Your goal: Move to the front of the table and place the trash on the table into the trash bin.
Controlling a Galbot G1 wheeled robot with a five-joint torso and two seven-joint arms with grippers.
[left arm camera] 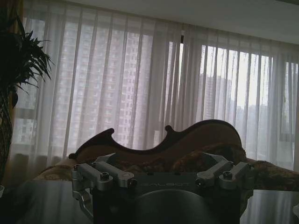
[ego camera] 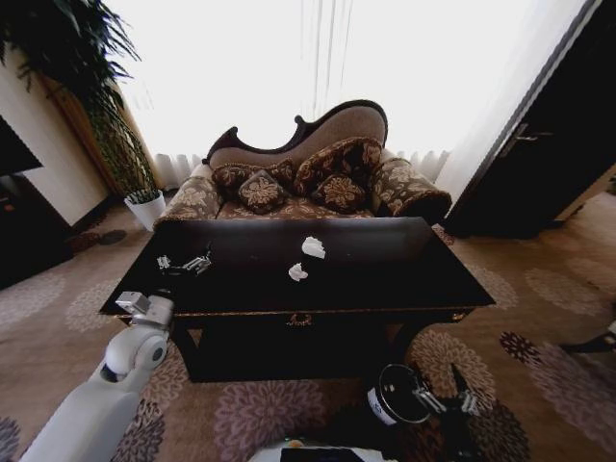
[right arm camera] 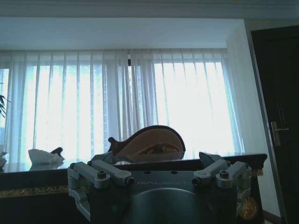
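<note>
Nearest the head camera, the left arm reaches up toward the worktop (ego camera: 385, 279), its left end effector (ego camera: 185, 263) hovering above the surface by the front left corner with its fingers spread apart and nothing between them. On the other side, the right end effector (ego camera: 445, 399) hangs low in front of the worktop's front edge, just beside the trash bin (ego camera: 393, 397), which stands on the patterned carpet (ego camera: 539, 318) below that edge; its fingers are likewise parted and empty. Two crumpled white paper wads make up the trash on the worktop: one (ego camera: 313, 247) nearer the sofa (ego camera: 318, 173) behind the worktop, the other (ego camera: 297, 272) a little closer to the front edge. Both lie near the worktop's middle, well apart from the left end effector. From the right wrist camera, a paper wad (right arm camera: 44, 156) shows sitting on the worktop's top.
</note>
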